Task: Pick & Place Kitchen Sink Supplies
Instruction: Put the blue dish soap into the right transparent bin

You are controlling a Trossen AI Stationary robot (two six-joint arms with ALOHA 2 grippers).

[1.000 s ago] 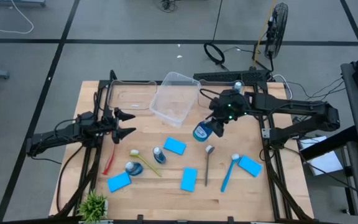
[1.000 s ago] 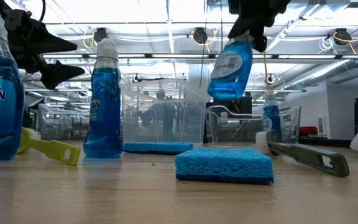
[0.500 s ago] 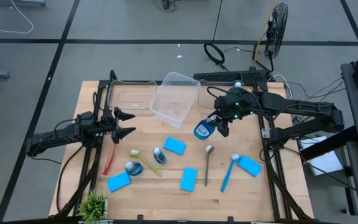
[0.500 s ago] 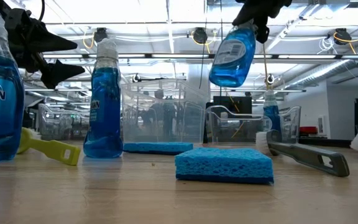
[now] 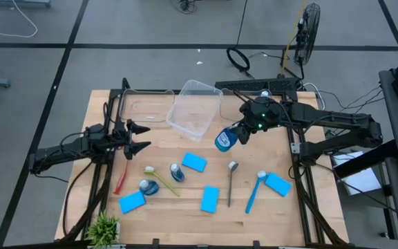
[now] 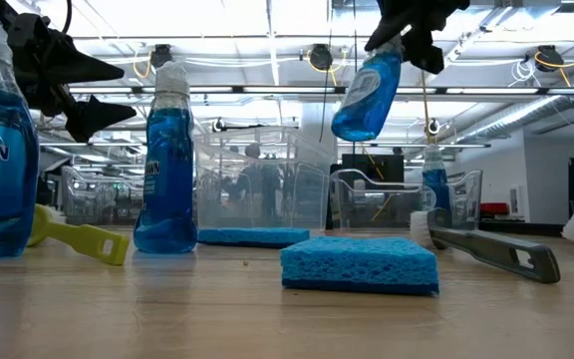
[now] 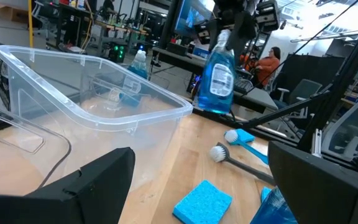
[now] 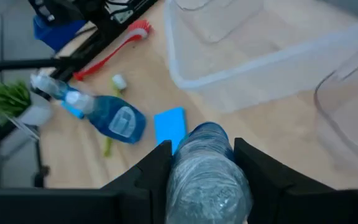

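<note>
My right gripper is shut on a blue bottle, high above the table just right of the clear bin. In the low view the bottle hangs tilted under the gripper. My left gripper waits open and level at the table's left, touching nothing. On the wood lie two more blue bottles, several blue sponges, a red brush, a yellow brush, a blue brush and a grey brush. My right gripper pinches the bottle's upper end, at the neck, between its two fingers. The fingers slant down from the table's right side. The bottle is lifted clear and hangs tilted, its base lowest and toward the bin.
A second, flatter clear bin lies left of the first. Another blue bottle stands at the far right, behind the right arm. A small green plant sits at the near left corner. Bare wood shows between the bin and the sponges.
My right gripper has risen a little, edged toward the far edge and rolled about its own line. The bottle has turned with it, showing its narrow side in the low view, and still hangs clear of the table.
</note>
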